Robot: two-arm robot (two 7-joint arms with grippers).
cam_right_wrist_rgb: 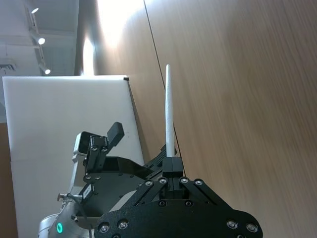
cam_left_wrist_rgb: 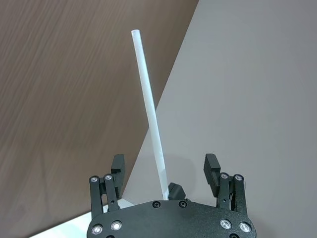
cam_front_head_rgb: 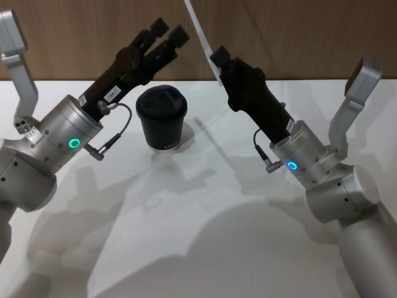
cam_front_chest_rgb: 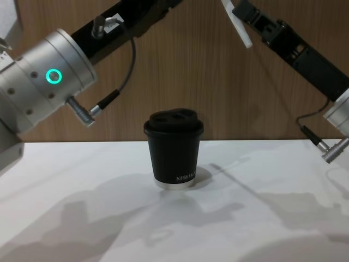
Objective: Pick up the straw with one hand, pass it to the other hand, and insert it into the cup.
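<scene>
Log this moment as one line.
handover pending | right gripper: shut on straw, raised | left gripper: open, beside straw | cup: upright, lidded

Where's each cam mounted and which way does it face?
Head: high, looking down at the cup, left gripper, right gripper.
Chest: low, facing the cup's side; left arm, right arm overhead.
Left wrist: behind open left gripper, facing wall.
Right wrist: behind right gripper, shut on the straw.
Both wrist views share the straw.

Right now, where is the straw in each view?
Head view: straw at top centre, slanting up from the right gripper.
Left wrist view: straw in the centre, tilted.
Right wrist view: straw in the centre, rising from the right gripper.
Chest view: straw end at the top edge, right of centre.
Shared landmark: the wooden wall behind it.
</scene>
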